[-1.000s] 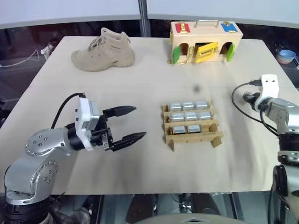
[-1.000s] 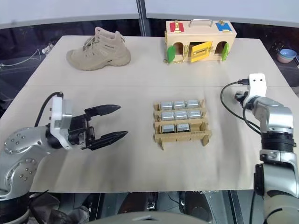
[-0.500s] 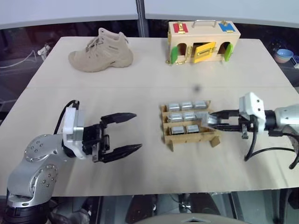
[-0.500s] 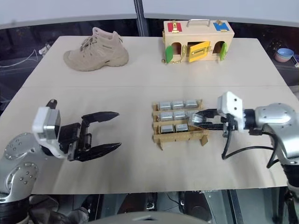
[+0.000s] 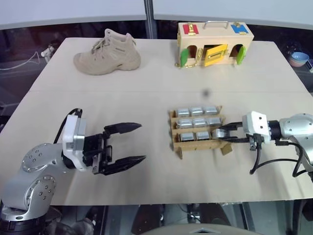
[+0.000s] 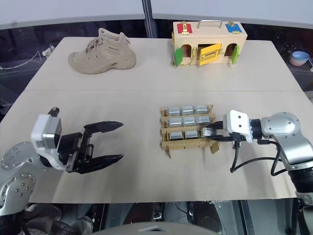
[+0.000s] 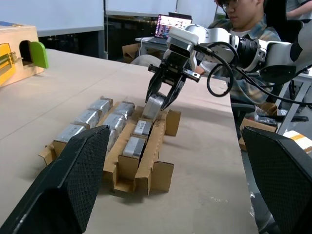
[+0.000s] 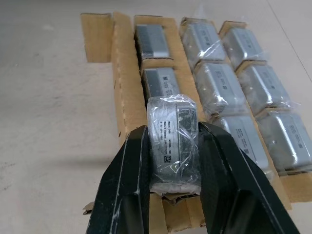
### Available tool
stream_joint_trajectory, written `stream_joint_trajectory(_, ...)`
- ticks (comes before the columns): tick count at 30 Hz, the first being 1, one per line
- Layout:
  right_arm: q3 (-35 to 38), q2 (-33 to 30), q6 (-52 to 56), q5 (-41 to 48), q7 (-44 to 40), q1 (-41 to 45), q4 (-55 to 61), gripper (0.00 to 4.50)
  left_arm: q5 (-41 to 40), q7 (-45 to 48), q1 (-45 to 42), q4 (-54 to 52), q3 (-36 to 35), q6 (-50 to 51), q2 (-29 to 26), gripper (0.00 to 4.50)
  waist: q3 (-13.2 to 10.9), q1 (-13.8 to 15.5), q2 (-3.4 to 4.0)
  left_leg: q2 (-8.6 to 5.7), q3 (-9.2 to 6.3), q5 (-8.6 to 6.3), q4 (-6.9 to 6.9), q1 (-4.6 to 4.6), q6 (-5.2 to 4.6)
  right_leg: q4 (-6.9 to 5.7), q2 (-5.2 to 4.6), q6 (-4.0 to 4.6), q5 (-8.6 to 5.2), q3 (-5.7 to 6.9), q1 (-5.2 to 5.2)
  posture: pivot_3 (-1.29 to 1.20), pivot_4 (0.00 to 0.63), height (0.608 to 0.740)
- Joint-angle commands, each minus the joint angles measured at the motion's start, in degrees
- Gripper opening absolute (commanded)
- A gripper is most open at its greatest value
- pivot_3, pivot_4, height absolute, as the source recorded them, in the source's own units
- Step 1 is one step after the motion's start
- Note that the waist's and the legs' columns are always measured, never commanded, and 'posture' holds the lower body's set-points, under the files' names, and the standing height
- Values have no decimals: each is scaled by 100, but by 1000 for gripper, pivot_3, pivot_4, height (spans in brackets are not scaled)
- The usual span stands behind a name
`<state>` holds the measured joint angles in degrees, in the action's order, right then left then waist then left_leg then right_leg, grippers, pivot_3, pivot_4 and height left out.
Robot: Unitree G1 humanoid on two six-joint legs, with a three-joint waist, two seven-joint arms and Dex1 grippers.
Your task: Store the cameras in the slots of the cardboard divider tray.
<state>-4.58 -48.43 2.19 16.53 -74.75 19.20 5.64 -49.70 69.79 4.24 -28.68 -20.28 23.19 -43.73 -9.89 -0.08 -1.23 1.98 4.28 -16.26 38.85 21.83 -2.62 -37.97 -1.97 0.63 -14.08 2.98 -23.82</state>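
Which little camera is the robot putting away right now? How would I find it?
Look at the cardboard tray in the middle of the table, in front of the wooden box. At its right end, in the near row, one camera sits pinched between the right gripper's black fingers. The other eight lie flat in slots; this one is held tilted over its slot.

The print on the held camera (image 8: 173, 139) is too small to read, and its lower end is hidden between the right gripper's (image 8: 171, 195) fingers (image 8: 126, 190). The tray slot under it is covered, perhaps empty
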Motion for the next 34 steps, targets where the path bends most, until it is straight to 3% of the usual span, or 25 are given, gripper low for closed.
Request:
stream_joint_trajectory(1, -221, 112, -253, -212, -60, 60, -161, 779, -100, -58, -40, -199, -121, -22, -99, 4500, 1, 2, -2, 0, 0, 0, 0, 0, 0, 0, 0, 0, 0, 0, 0, 0, 150, 740)
stream_joint_trajectory(7, -442, 214, -268, -486, -65, 353, -505, 779, -106, -97, -110, -175, -98, -41, -132, 4500, 1, -2, -1, 0, 0, 0, 0, -5, 0, 0, 0, 1, 0, 1, 5, 0, 150, 740)
stream_joint_trajectory(13, 109, -79, 263, 17, -38, 370, 52, 3577, -10, -226, -71, -137, -56, -66, -44, 4500, -3, 4, 4, 0, -1, 0, 1, -3, 0, 0, -1, 2, 0, 2, 4, 0, 150, 740)
stream_joint_trajectory(17, 1050, -444, 1534, 936, 396, -166, 1116, 3577, 233, -551, 208, -89, -95, -153, 99, 4500, -5, 77, 9, 1, -5, -1, 0, 5, 1, 2, -5, 2, 1, 7, 1, 0, 150, 740)
stream_joint_trajectory(19, 1678, -498, 2046, 1263, 748, -751, 1631, 4030, -37, -592, 485, -41, -284, -24, 196, 4500, -2, 87, 4, 1, -7, -2, -2, 4, 1, 3, -7, 2, 1, 9, 3, 0, 150, 740)
stream_joint_trajectory(21, 2371, -300, 2271, 1339, 1218, -1520, 2060, 4439, -45, -764, 787, 1, -481, -86, 378, 4500, 1, 100, -1, 2, -12, -2, -5, 8, 1, 7, -11, 2, 0, 15, 4, 0, 150, 740)
stream_joint_trajectory(25, 3314, 216, 2518, 1437, 1942, -2656, 2590, 4439, 348, -1146, 1235, -155, -594, -226, 544, 4500, 1, 102, 0, 0, -9, -3, -8, 4, -1, 9, -19, 0, -1, 19, 7, 0, 150, 740)
stream_joint_trajectory(30, 3854, 662, 2396, 1368, 2217, -3738, 2929, 4439, 628, -1538, 1411, -28, -703, -360, 665, 4500, 3, 97, 2, 1, -5, -14, -8, -5, -18, 3, -15, -14, -9, 18, 10, 0, 150, 740)
stream_joint_trajectory(34, 3838, 773, 2171, 1279, 2239, -4036, 2856, 4439, 801, -1911, 1266, 27, -668, -374, 752, 4500, 5, 84, 5, 3, -1, -15, -8, -9, -23, 0, -10, -24, -14, 15, 11, 0, 150, 740)
